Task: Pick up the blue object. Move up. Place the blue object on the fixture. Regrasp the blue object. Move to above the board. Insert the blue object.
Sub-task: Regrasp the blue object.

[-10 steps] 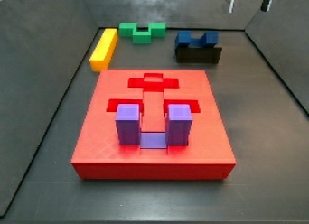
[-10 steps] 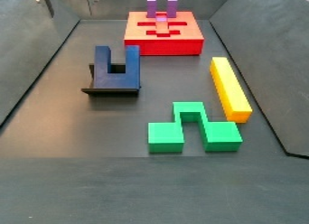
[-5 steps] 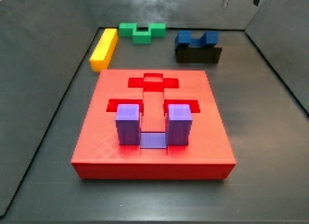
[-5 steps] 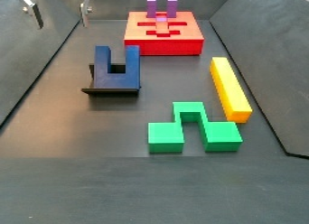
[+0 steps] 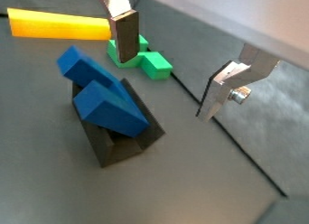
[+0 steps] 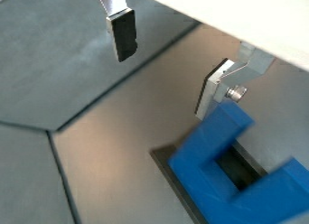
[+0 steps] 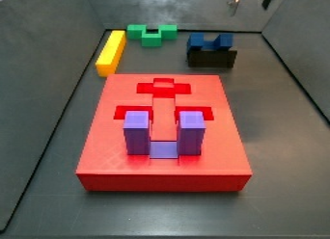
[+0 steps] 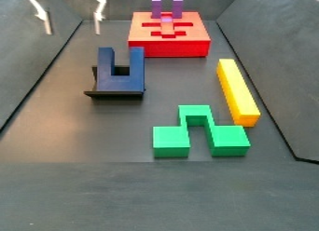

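Two flat silver fingers [image 5: 230,86] of my gripper [image 5: 175,58] stand wide apart with nothing between them (high above the floor, near the wall). Below, the small dark-blue U-shaped plastic block [image 5: 103,90] sits tilted in the black box-like fixture [image 5: 118,143], apart from the large red board [image 7: 162,134].

My gripper [image 8: 70,11] hangs with its jaws apart and nothing between them, above and off to one side of the blue object [image 8: 119,66], which sits in the fixture [image 8: 115,88]. The board [image 8: 185,41] lies well apart from my gripper.
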